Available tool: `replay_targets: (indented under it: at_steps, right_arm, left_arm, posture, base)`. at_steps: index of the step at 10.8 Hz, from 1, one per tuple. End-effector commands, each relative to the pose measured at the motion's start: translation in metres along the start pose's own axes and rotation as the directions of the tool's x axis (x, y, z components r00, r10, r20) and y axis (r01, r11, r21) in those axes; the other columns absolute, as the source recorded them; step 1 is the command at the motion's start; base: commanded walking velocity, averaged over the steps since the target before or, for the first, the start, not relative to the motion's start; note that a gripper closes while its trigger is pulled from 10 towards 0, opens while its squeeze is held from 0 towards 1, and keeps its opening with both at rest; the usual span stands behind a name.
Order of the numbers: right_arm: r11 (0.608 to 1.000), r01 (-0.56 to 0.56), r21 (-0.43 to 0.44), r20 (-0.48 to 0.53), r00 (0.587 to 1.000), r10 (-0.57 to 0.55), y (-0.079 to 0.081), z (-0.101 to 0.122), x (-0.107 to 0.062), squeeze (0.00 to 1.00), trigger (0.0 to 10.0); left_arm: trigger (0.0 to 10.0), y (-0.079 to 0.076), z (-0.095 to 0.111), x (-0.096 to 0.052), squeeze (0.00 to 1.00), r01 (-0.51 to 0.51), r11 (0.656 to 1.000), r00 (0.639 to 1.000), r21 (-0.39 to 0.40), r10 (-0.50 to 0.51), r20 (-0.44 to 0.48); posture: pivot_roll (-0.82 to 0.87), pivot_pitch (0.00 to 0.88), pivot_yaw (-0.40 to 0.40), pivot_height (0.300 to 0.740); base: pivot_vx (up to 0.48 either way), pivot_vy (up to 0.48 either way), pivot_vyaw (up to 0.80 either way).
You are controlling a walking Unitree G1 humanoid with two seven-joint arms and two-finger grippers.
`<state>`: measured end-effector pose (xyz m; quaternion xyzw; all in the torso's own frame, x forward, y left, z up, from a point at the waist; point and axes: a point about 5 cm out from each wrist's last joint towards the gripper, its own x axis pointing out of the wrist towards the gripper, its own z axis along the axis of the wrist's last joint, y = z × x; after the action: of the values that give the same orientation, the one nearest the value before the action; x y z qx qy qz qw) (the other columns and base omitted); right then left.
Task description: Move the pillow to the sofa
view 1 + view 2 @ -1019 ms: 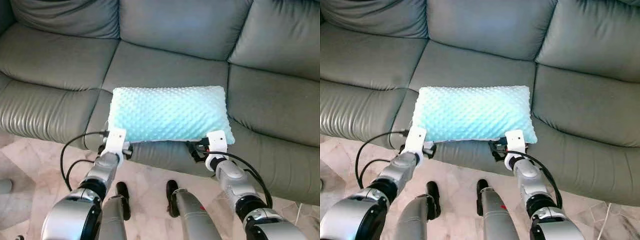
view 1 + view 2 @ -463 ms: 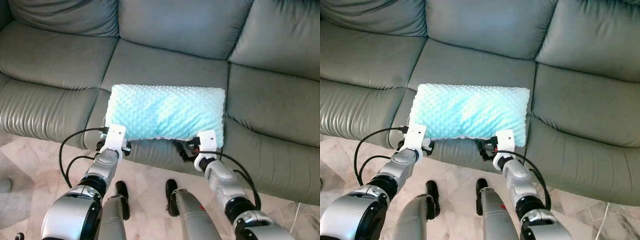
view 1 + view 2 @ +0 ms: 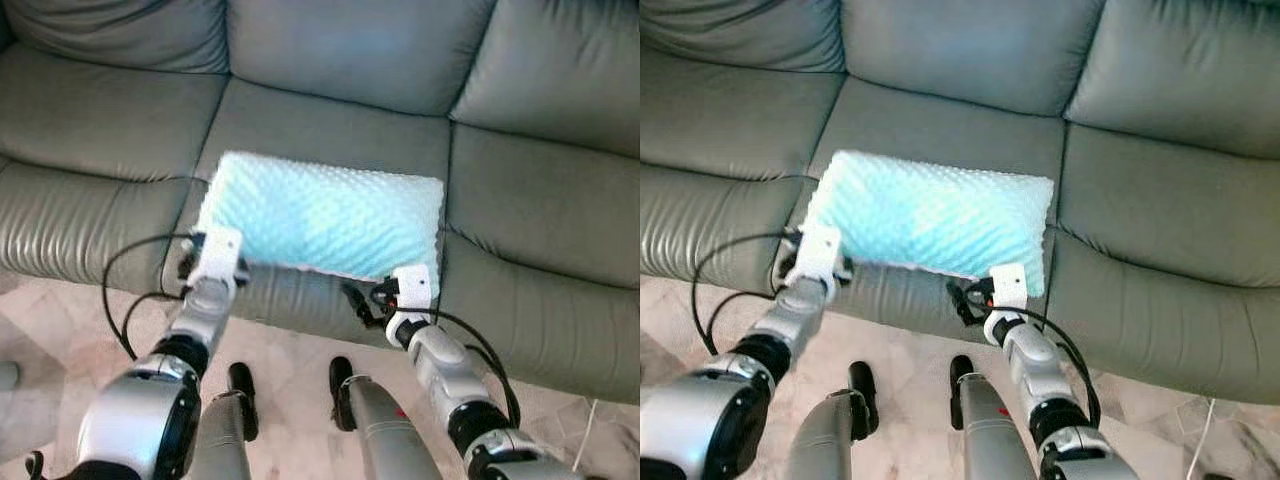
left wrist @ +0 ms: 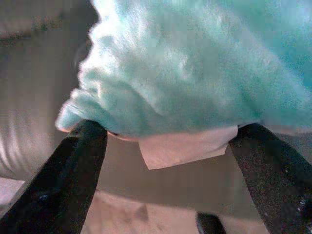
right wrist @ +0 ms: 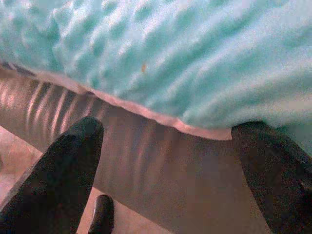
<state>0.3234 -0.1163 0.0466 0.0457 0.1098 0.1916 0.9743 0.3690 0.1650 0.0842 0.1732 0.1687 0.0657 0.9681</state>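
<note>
Pillow (image 3: 320, 215), pale aqua with a dimpled plush cover, long and rectangular, lying across the near part of the middle seat cushion of the sofa (image 3: 330, 110); its left end sits slightly farther than its right, and its near edge reaches the front lip of the seat. Sofa: grey-green leather, three seats, back cushions along the far side. From my station I log the left end effector (image 3: 212, 262) at the pillow's near left corner, and the left wrist view shows its two black fingers (image 4: 73, 170) spread apart on either side of that corner, the pillow (image 4: 195, 73) bulging between them with a pale fabric tag hanging from the seam; nothing is clamped. Right end effector (image 3: 405, 292) at the pillow's near right corner; the right wrist view shows its fingers (image 5: 58, 170) likewise parted, under the pillow's white-piped seam (image 5: 161, 117), with the sofa's front panel behind them. Whether either finger touches the fabric I cannot tell. Floor (image 3: 60, 320): pale marbled tile, near the sofa front, with the robot's own legs below the arms.
</note>
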Motion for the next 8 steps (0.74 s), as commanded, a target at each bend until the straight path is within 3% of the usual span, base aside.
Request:
replay_targets:
  at_steps: [1,8]
  right_arm:
    - [1.0,0.006,0.022,-0.047,0.999,-0.005,-0.001,-0.015,-0.008,0.0,10.0]
    - [1.0,0.027,0.008,-0.034,0.999,-0.027,0.005,-0.024,-0.016,0.0,10.0]
  left_arm:
    - [10.0,0.003,-0.01,-0.002,0.0,-0.031,1.0,0.999,0.005,0.031,-0.021]
    - [10.0,0.01,0.016,0.002,0.0,-0.127,0.992,0.989,-0.005,0.127,0.073]
  posture:
    - [-0.2,0.475,-0.047,0.74]
    - [-0.2,0.478,-0.046,0.74]
  base:
    - [0.0,0.0,0.0]
    - [0.0,0.0,0.0]
